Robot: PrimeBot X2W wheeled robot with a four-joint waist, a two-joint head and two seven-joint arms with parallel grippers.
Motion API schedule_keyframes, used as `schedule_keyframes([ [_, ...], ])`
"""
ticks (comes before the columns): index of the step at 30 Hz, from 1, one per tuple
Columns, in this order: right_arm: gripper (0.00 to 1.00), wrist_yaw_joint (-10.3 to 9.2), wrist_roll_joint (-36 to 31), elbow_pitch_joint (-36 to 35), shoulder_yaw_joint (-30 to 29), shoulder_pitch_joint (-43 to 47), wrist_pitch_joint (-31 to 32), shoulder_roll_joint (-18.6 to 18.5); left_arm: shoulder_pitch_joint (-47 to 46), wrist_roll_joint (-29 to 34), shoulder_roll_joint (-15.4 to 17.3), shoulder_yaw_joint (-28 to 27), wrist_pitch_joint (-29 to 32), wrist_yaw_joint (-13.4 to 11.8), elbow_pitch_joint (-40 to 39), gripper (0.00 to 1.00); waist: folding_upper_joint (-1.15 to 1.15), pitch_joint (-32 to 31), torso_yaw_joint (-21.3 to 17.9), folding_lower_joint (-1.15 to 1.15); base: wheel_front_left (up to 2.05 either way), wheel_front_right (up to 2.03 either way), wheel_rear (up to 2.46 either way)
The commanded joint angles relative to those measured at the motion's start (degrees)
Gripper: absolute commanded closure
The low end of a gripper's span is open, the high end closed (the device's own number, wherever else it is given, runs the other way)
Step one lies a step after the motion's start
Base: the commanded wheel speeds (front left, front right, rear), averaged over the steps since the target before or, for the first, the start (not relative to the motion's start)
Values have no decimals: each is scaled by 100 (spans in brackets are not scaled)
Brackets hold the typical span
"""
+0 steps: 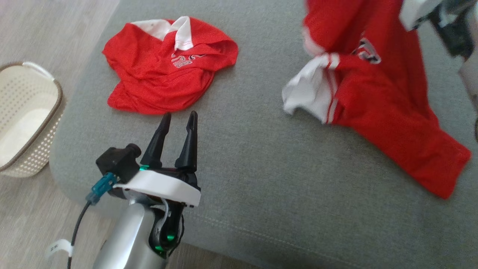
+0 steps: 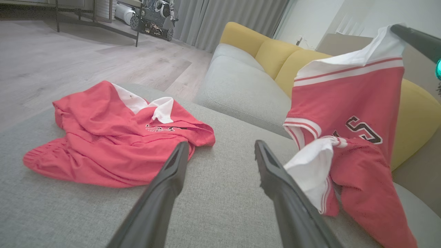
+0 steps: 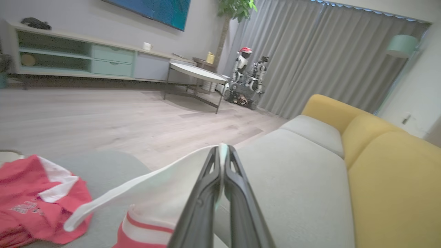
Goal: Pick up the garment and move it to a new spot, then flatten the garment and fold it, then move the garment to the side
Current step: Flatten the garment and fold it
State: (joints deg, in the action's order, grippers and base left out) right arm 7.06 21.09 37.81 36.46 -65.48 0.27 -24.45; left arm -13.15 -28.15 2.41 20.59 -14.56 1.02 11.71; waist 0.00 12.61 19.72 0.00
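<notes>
Head view, from the left: a pale basket (image 1: 30,112) stands off the grey cushion's (image 1: 242,168) left edge, and a crumpled red shirt (image 1: 168,71) lies on the cushion's far-left part. The left gripper (image 1: 180,115) hovers over the cushion's near edge, just short of that shirt, fingers spread wide and holding nothing. Over the cushion's right part hangs the garment (image 1: 373,93), a red jersey with white trim, its lower end trailing on the cushion. To carry it well, I judge, the lift should go on until that end clears the cushion, then head for the cushion's bare middle, apart from the other shirt. The right gripper (image 3: 222,151) is pinched tight on the garment's white edge, and the cloth drops away below its fingertips.
</notes>
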Motion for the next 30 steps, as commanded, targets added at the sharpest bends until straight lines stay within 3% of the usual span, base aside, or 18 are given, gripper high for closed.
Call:
schedule_keyframes([
  [1, 100, 43, -177, 287, -193, -280, -132, 68, -186, -79, 47, -119, -44, -17, -196, 0, 0, 154, 134, 0, 0, 0, 0],
  [2, 65, 43, -225, 541, -291, -352, -174, 109, -202, -95, 47, -93, -44, -17, -194, 0, 0, 199, 168, 0, 0, 0, 0],
  [3, 0, 43, -231, 813, -386, -398, -167, 171, -218, -115, 47, -67, -44, -17, -191, 0, 0, 237, 196, 0, 0, 0, 0],
  [9, 0, 43, -508, 1879, -583, -593, -379, 432, -312, -195, 47, -24, -44, -81, -210, 0, 0, 389, 167, 0, 0, 0, 0],
  [15, 0, 43, -486, 2127, -517, -244, -689, 722, -361, -122, 47, -136, -44, -76, -155, 0, 0, 276, -160, 0, 0, 0, 0],
  [21, 0, 43, -226, 1844, -686, 326, -1206, 887, -360, 105, 47, -382, -44, -31, -97, 0, 0, 71, -813, 0, 0, 0, 0],
  [30, 0, 43, -80, 698, -1519, 1846, -1453, 1103, -344, 381, 47, -675, -44, 93, 65, 0, 0, -133, -1744, 0, 0, 0, 0],
])
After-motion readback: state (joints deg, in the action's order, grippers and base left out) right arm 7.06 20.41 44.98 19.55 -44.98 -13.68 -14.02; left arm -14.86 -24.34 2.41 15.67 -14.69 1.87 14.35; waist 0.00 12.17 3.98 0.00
